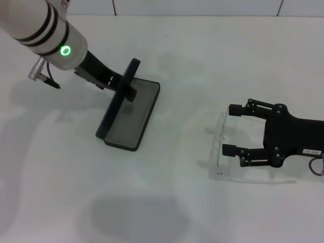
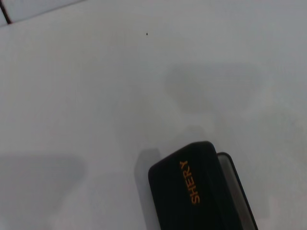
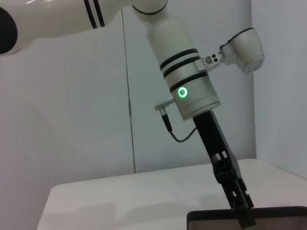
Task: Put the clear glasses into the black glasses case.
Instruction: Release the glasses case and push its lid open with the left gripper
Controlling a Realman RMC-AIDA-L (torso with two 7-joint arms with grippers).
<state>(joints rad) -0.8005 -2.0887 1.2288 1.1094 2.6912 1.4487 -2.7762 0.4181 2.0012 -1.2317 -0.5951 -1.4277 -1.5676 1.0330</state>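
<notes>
White tabletop (image 1: 202, 61) runs under everything, bare and pale, which is part of your problem: the clear glasses (image 1: 220, 152) lie on it to the robot's right and nearly vanish against it, only a faint outline of the lens and one thin arm showing. Your right gripper (image 1: 229, 129) hovers above them with its fingers spread wide, one finger on either side of the lens end, nothing gripped yet. Well apart, toward the robot's left, the black glasses case (image 1: 130, 116) stands open with its grey lining facing up and its lid raised on edge; your left gripper (image 1: 125, 86) is at that lid and seems to be holding it up, though you cannot tell how its fingers are set. Watch the close on the glasses, since smooth curved plastic could squirt out sideways or tip up if the fingers meet it off-centre. Watch the carry too, because the frame is about as wide as the case and a skewed grasp could leave an arm hanging over the rim. If the left arm shifts, the lid may drop shut.
</notes>
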